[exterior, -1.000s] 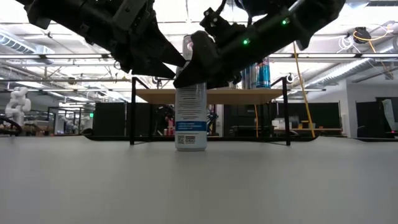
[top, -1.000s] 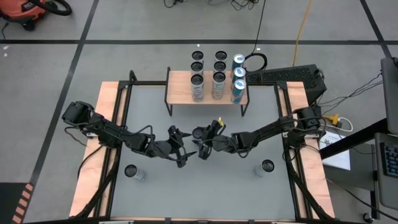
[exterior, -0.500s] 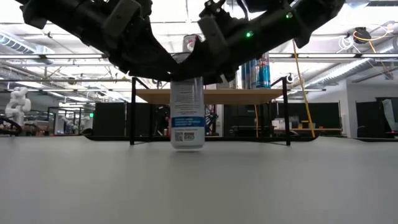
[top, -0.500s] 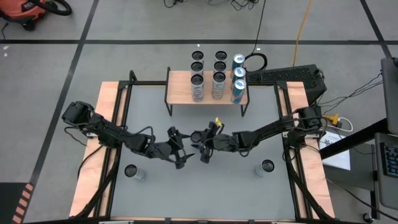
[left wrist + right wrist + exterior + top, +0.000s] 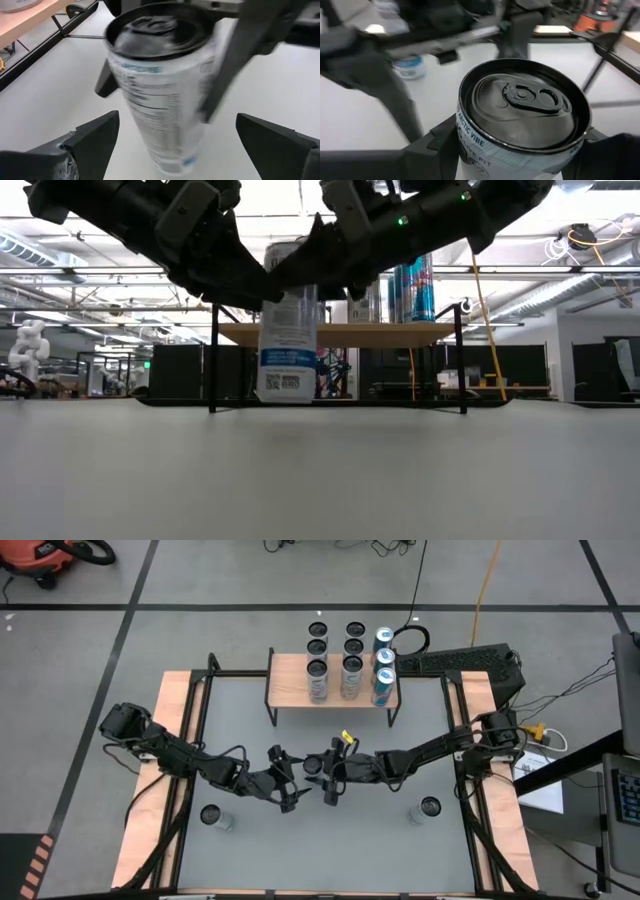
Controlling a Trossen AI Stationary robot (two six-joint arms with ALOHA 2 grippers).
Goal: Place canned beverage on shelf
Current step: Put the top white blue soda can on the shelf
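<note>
A white canned beverage (image 5: 287,330) with a blue label band hangs above the grey table at mid-table. My right gripper (image 5: 320,775) is shut on it and reaches in from the table's right. My left gripper (image 5: 292,790) comes from the left and is open. Its fingers (image 5: 92,137) stand on either side of the can (image 5: 160,105) without touching it. The shelf (image 5: 290,670), a wood plank on black legs, stands at the table's far edge and carries several cans. My right gripper pinches the can's upper wall (image 5: 465,131), just under the rim, between its two fingers (image 5: 432,145). The fingers come nearly level from the table's right. The can is lifted clear of the table, top up and tipped a little.
Two more cans stand on the table, one near left (image 5: 213,816) and one near right (image 5: 428,808). A black frame and wooden side boards (image 5: 175,740) border the grey table top. The shelf's plank (image 5: 400,333) shows behind the held can in the low view.
My right gripper has risen with the can and drifted a little toward the table's left. The can stood on the table a second ago. Now it hangs clear of it, slightly tipped.
</note>
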